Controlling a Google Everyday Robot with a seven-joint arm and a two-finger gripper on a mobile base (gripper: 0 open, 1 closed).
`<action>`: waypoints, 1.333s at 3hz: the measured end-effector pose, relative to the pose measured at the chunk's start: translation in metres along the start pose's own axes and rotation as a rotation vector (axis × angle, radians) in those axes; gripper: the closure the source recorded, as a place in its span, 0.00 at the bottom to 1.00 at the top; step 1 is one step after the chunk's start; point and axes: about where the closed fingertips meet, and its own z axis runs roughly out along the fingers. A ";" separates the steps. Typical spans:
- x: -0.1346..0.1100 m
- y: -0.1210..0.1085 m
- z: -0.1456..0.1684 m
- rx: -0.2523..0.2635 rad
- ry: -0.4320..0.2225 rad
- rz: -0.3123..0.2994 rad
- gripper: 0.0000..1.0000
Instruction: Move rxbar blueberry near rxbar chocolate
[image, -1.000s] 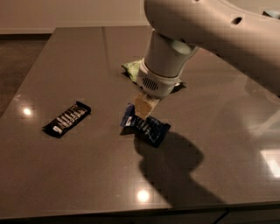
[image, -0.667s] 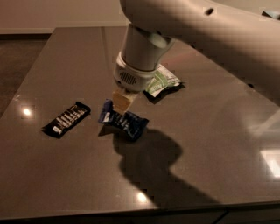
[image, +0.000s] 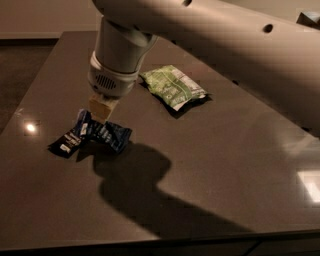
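Observation:
The rxbar blueberry (image: 107, 134) is a crumpled dark blue wrapper just above the dark table (image: 215, 165), left of centre. My gripper (image: 100, 116) hangs straight down from the big white arm and is opening at the bar's upper edge. The rxbar chocolate (image: 65, 144), a black wrapper with white text, lies just left of the blue bar. The blue bar's left end touches or overlaps it and hides its far end.
A green-and-white bag (image: 172, 87) lies behind and to the right of the gripper. The arm's shadow (image: 135, 175) falls in front of the bars. The table's front edge (image: 150, 242) runs along the bottom. The floor lies beyond the table's left edge.
My gripper has moved left with the blue bar, away from the green-and-white bag. The blue bar now is right by the black bar, where before there was a gap.

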 end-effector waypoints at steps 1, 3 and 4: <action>-0.002 0.002 0.001 -0.001 0.000 -0.005 0.45; -0.003 0.003 0.001 -0.001 0.001 -0.010 0.01; -0.003 0.004 0.002 -0.001 0.001 -0.011 0.00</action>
